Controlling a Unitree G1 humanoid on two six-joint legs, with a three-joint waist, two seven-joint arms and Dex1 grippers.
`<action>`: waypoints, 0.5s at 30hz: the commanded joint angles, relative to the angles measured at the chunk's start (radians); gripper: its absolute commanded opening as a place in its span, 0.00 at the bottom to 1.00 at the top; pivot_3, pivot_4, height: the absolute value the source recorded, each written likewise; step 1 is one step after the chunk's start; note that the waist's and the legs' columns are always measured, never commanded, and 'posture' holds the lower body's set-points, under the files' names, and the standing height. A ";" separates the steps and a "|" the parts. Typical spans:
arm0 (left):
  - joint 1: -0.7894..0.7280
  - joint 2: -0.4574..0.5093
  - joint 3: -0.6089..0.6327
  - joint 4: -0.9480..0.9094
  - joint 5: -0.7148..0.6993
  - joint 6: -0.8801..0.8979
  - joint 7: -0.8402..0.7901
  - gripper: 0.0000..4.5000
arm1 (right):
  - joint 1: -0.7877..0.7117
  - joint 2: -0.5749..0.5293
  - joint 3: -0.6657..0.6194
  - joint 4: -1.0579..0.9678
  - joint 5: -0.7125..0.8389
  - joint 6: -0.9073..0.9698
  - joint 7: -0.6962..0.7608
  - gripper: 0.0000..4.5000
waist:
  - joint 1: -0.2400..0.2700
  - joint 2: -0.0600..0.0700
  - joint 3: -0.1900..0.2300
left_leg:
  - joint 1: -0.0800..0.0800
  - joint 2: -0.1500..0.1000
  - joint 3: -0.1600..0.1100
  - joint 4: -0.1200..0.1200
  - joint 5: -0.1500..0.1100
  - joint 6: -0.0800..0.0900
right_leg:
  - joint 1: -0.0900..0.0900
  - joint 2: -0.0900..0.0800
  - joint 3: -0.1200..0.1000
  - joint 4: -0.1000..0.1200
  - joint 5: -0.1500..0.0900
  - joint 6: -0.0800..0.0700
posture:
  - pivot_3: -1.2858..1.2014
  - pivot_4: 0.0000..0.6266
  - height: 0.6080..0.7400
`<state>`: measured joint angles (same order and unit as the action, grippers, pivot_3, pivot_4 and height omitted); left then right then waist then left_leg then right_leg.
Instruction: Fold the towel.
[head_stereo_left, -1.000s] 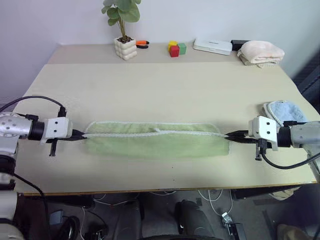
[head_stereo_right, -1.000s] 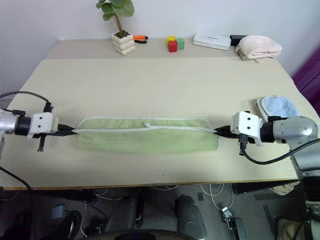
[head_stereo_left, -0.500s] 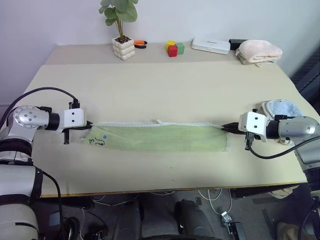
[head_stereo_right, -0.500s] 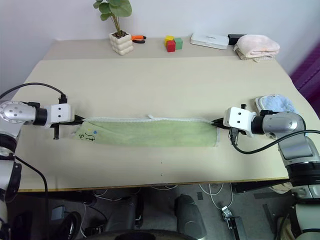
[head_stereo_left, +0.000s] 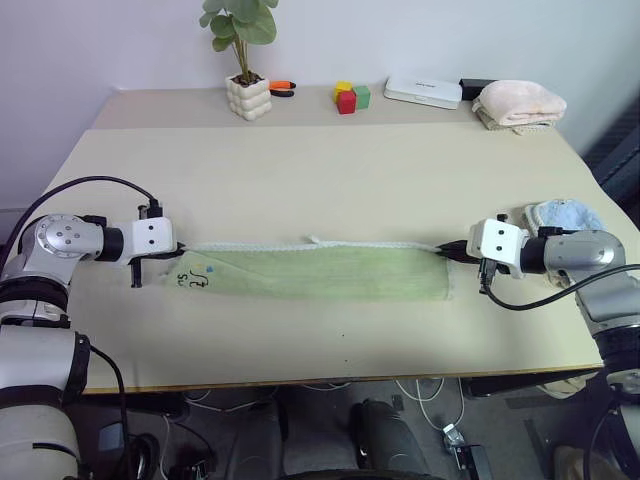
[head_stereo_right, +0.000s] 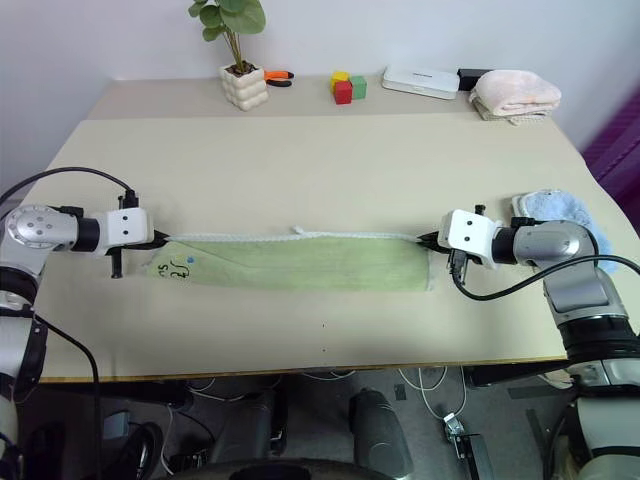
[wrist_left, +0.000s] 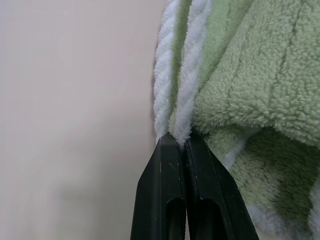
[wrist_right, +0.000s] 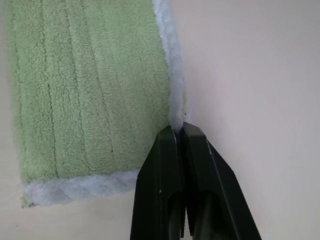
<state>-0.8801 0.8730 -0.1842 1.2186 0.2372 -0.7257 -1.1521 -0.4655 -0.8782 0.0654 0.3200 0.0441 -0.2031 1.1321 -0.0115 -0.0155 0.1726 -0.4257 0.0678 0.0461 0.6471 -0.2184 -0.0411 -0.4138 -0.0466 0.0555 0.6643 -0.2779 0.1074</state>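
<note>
Green towel (head_stereo_left: 320, 272): a folded strip on the table (head_stereo_left: 320, 180), near its front edge.
Left gripper (wrist_left: 181, 141): I pinch the white hem, jaws closed.
Right gripper (wrist_right: 178, 129): the same at the other end.
Advice: I keep the hem taut, lower both ends together, then release.

light: bright, even | shadows: soft, faint | focus: sharp | glare: none

Beige table (head_stereo_left: 330, 170): green towel (head_stereo_left: 320, 272), plant pot (head_stereo_left: 249, 97), blocks (head_stereo_left: 350, 97), pink towel (head_stereo_left: 520, 103).
</note>
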 joint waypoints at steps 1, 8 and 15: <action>-0.019 0.012 -0.006 0.009 0.020 0.009 0.019 0.01 | -0.031 0.011 -0.012 0.001 -0.001 -0.001 -0.023 0.00 | 0.000 0.000 0.000 | 0.000 0.000 0.000 0.000 0.000 0.000 | 0.000 0.000 0.000 0.000 0.000 0.000 | 0.52 0.24 1.00; -0.025 -0.001 0.011 0.017 0.009 0.066 0.018 0.13 | -0.046 0.022 -0.009 0.019 0.000 0.041 -0.024 0.00 | 0.002 0.000 0.000 | 0.000 0.000 0.000 0.000 0.000 0.000 | 0.000 0.000 0.000 0.000 0.000 0.000 | 0.52 0.24 1.00; -0.035 -0.009 0.031 0.014 -0.015 0.101 0.019 0.84 | -0.058 0.030 -0.016 0.022 0.011 0.112 -0.020 0.53 | 0.000 0.000 0.000 | 0.000 0.000 0.000 0.000 0.000 0.000 | 0.000 0.000 0.000 0.000 0.000 0.000 | 0.52 0.24 1.00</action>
<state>-0.9134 0.8628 -0.1615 1.2261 0.2266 -0.6385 -1.1252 -0.4953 -0.8452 0.0700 0.3499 0.0461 -0.0915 1.1226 -0.0119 -0.0155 0.1725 -0.4255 0.0678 0.0461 0.6468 -0.2185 -0.0409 -0.4136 -0.0466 0.0555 0.6644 -0.2779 0.1075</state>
